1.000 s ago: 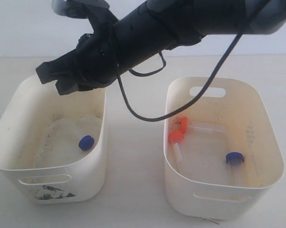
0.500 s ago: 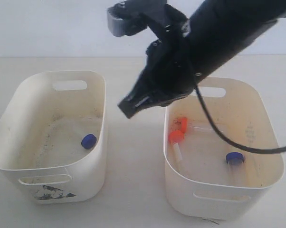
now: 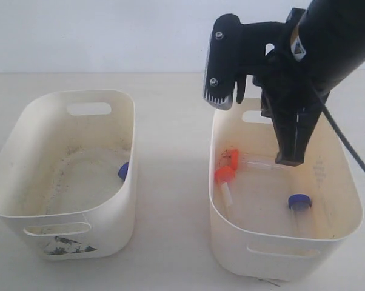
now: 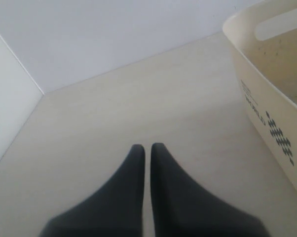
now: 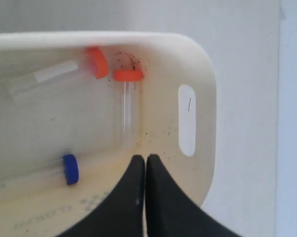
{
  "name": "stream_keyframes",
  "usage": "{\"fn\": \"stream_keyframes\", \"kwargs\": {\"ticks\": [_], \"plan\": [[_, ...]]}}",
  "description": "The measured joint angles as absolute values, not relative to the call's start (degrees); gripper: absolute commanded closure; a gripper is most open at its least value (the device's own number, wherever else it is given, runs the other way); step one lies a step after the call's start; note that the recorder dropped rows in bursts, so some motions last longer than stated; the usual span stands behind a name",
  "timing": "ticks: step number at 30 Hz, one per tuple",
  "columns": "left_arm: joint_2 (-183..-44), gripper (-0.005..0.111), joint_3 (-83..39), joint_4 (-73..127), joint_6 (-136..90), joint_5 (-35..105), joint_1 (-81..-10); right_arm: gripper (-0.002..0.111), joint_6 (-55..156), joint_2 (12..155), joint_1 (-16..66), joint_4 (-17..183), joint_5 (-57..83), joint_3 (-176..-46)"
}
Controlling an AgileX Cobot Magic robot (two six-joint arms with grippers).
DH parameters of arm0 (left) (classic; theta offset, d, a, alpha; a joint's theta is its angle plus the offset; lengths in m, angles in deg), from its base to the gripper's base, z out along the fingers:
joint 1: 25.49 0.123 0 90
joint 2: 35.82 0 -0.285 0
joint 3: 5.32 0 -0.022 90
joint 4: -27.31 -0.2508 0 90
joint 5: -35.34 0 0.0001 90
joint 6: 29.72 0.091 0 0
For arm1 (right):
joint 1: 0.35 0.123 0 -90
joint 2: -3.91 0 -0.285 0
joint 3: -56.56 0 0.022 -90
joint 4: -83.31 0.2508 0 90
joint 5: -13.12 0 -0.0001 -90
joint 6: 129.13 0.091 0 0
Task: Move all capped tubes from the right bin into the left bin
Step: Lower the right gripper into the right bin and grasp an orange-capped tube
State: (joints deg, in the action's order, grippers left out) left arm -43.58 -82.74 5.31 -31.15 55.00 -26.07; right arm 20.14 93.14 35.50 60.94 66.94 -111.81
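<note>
- Capped tubes point(image 3: 233, 159): three lie in the right bin point(image 3: 231, 242). Two orange-capped tubes point(image 3: 224, 175) sit just beside each other at its 9 o'clock wall, and one blue-capped tube point(image 3: 299, 202) is near 4 o'clock.
- A fourth tube's blue cap point(image 3: 123, 171) peeks out at the left bin's point(image 3: 110, 233) 3 o'clock wall.
- Right gripper point(image 3: 290, 159) hangs over the right bin, clenched and empty.
- Left gripper point(image 4: 147, 146) is clenched on nothing, above the table point(image 4: 114, 108).

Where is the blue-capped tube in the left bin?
Exterior view: the blue-capped clear tube lies inside the cream-white left bin, by its wall facing the right bin.
</note>
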Motion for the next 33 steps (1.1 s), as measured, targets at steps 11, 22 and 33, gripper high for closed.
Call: {"fn": "stream_keyframes", "kwargs": {"ticks": [11,22,33], "plan": [[-43.6,0.102,-82.7,5.3,-31.2,55.0,-26.1,0.109,16.3,95.6,28.0,63.1,56.6,-104.3],[-43.6,0.102,-82.7,5.3,-31.2,55.0,-26.1,0.109,14.7,102.1,27.7,63.4,48.5,-100.4],[-43.6,0.102,-82.7,5.3,-31.2,55.0,-26.1,0.109,14.3,109.6,21.3,63.2,42.2,-100.4]]}}
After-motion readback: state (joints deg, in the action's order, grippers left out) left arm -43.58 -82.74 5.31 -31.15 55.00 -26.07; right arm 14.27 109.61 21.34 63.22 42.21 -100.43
